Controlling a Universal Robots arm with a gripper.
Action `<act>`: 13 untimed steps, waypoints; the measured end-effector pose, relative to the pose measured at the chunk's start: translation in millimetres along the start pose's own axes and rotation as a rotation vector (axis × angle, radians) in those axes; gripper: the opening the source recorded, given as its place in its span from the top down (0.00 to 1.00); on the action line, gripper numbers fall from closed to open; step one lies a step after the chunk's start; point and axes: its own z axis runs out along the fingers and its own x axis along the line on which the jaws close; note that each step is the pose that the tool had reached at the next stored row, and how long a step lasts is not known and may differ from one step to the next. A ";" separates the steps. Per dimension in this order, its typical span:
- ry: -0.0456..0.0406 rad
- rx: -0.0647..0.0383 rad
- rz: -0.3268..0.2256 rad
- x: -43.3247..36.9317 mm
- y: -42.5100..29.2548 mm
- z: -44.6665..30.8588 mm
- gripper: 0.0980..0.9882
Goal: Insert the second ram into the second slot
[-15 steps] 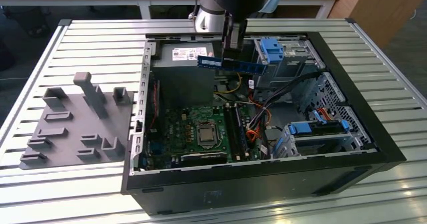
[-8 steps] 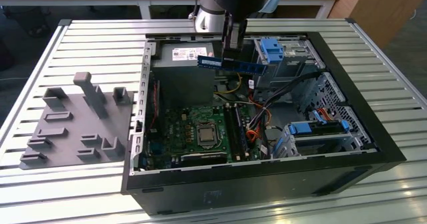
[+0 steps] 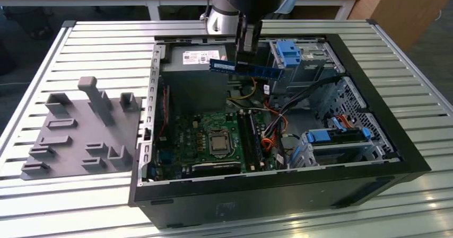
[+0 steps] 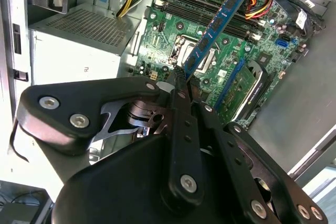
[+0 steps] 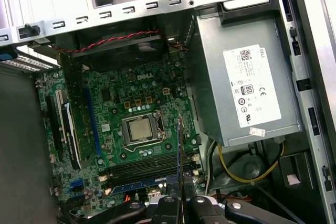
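Pinching the second ram [image 3: 268,71] tight in the gripper [image 3: 246,61]. Hanging well clear of the motherboard [image 3: 212,137] below the gripper.

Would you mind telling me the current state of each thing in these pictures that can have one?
gripper: shut on the second ram.
second ram: held in the air over the computer case, in no slot.
computer case: lying on its side, side panel off, inside exposed.
processor: sitting uncovered in its socket, no cooler on it.
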 end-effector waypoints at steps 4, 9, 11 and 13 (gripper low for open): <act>0.0000 0.000 0.003 0.0 0.0 0.0 0.96; -0.0002 0.000 0.006 0.0 0.0 0.0 0.96; -0.0003 0.000 0.008 0.0 0.0 0.0 0.96; -0.0003 0.000 0.009 0.0 0.0 0.0 0.96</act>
